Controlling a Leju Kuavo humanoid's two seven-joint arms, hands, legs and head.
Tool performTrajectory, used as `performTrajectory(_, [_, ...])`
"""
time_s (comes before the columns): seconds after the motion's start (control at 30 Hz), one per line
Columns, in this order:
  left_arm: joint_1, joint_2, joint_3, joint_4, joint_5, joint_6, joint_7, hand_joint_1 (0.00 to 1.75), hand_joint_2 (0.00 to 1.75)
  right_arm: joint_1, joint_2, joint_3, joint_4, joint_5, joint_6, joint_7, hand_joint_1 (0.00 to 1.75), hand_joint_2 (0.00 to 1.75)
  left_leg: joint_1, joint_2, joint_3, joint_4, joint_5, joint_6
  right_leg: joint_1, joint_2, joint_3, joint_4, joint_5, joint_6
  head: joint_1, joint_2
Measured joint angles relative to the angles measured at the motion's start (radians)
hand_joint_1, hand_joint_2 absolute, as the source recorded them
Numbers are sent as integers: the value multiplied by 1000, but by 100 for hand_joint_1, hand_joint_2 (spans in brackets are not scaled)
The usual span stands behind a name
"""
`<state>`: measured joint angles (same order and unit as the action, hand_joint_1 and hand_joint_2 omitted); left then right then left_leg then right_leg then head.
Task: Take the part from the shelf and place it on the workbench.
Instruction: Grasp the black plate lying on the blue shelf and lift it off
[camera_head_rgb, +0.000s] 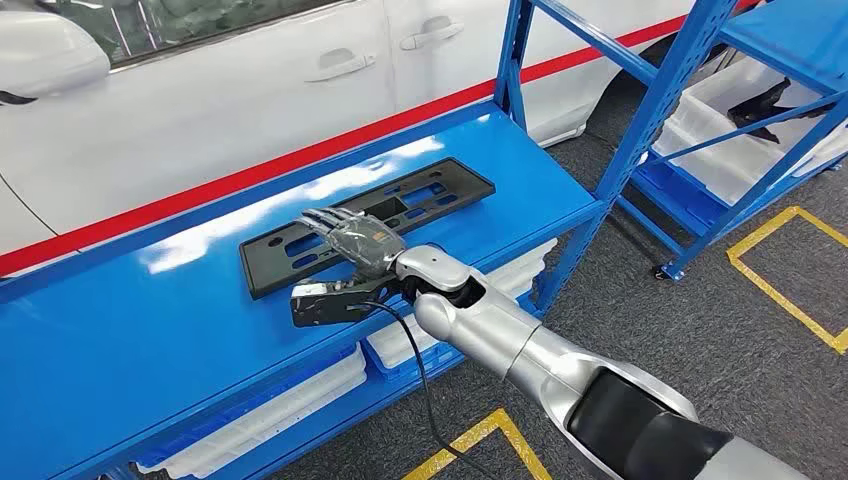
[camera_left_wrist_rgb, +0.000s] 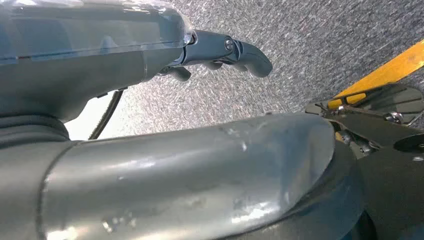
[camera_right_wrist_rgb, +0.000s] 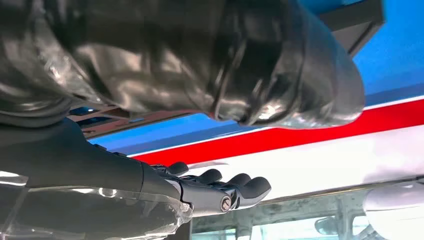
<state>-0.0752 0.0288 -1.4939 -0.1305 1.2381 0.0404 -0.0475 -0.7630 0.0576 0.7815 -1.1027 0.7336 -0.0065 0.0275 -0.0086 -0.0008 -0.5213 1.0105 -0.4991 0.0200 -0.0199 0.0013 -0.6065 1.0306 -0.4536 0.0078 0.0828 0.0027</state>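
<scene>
The black part (camera_head_rgb: 366, 225) lay flat on the blue bench (camera_head_rgb: 150, 330), so placing looked nearly done. The right hand (camera_head_rgb: 350, 235) rested over it, fingers extended and apparently loose; next it needed to lift clear. The left hand (camera_left_wrist_rgb: 220, 55), curled and empty, hung above carpet.

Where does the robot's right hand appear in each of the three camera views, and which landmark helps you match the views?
Head view: the right hand lies in the middle, fingers stretched flat over the black plastic part on the blue shelf.
Left wrist view: not in it; the left hand hangs above grey carpet.
Right wrist view: the right hand reaches from the left edge, low in the picture.
Shared landmark: the car's red stripe.
</scene>
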Motion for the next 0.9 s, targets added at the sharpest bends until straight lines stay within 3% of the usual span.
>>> performTrajectory(0.5, [1, 3, 2, 0, 11, -4, -4, 0, 0, -37, 27, 12, 76, -13, -7, -17, 0, 0, 0, 0, -1, 1, 0, 0, 0, 0, 0, 0, 0, 0, 0, 0])
performTrajectory(0.67, [1, 9, 2, 0, 11, -5, -7, 0, 0, -44, 27, 14, 84, -17, -11, -21, 0, 0, -5, -1, -7, 11, -2, 7, -6, -1, 0, -6, 6, 9, 0, 0])
performTrajectory(0.73, [1, 10, 2, 0, 10, -6, -9, 0, 0, -49, 28, 14, 85, -17, -12, -23, 0, 0, 0, 0, -1, -3, 6, 14, -4, -1, 0, -5, 5, 14, 0, 0])
performTrajectory(0.8, [1, 10, 2, 0, 9, -8, -11, 0, 0, -55, 28, 14, 86, -18, -13, -26, 0, 0, 7, 1, 8, -22, 18, 24, -2, -1, -20, 39, -21, 18, 0, 0])
performTrajectory(0.9, [2, 10, 2, 0, 9, -10, -12, 0, 0, -59, 25, 14, 90, -19, -13, -27, 0, 0, 10, -2, 11, -26, 21, 28, -4, -1, -112, 217, -95, 23, 0, 0])
